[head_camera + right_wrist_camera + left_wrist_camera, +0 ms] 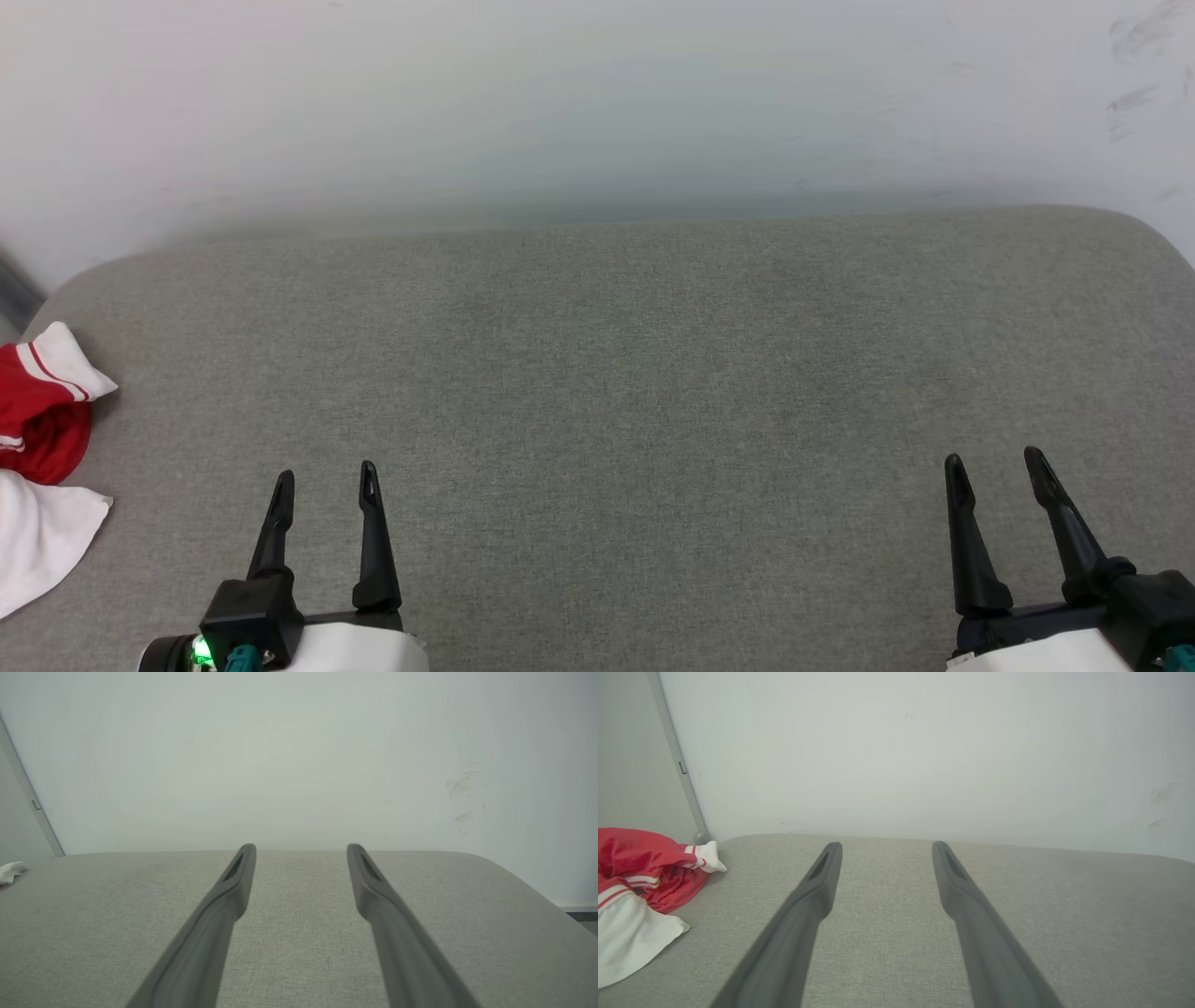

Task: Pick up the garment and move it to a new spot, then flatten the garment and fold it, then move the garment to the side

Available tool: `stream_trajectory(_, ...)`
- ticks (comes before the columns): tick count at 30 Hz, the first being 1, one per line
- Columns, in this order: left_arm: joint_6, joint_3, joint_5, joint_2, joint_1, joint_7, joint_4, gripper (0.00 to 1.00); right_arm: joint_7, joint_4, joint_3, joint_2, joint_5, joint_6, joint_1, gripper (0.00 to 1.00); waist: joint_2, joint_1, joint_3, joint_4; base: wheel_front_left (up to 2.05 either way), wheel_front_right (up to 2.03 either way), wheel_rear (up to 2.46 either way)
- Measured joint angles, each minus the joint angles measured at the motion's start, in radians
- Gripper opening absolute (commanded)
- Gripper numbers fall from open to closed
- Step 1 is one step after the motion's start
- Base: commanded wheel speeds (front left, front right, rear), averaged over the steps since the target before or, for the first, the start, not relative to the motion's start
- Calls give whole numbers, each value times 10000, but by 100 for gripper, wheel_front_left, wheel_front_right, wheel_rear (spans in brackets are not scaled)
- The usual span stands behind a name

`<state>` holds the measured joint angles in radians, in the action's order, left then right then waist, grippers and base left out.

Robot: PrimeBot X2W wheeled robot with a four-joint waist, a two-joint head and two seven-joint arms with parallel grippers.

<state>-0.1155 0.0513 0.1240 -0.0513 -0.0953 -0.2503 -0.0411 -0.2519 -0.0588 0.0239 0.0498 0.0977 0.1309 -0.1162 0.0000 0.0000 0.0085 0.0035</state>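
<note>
At the near edge of the bench point(616, 373) both tools were seen. The left gripper point(326, 471) was toward the near left corner and the right gripper point(993, 456) toward the near right corner, with the fingers pointed at the far edge. Each was spread wide and nothing was gripped or touched by either. Bare grey cloth was seen between the fingers in both wrist views.

The garment point(42, 420) was found bunched in a heap at the left edge, partly cut off by the head view's border. Red cloth was seen in the middle, with white sleeve cloth on its near and far sides. It lay to the left of the left gripper, about level with its fingers and apart from them. Its long axis was judged to run roughly along the left edge, though this was left uncertain by the crumpling. The left arm was clearly the nearer; the right was well apart, across the bench. A sideways reach by the left arm was judged to be called for. Beyond the far edge a pale wall point(560, 112) was seen.
</note>
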Motion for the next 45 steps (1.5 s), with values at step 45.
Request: stream_trajectory(45, 146, -523, 69, 6, -88, -127, 422, 100, -117, 0, -314, 2, -274, 0, -501, 100, 0, 0, -87, 2474, 0, 0, 0)
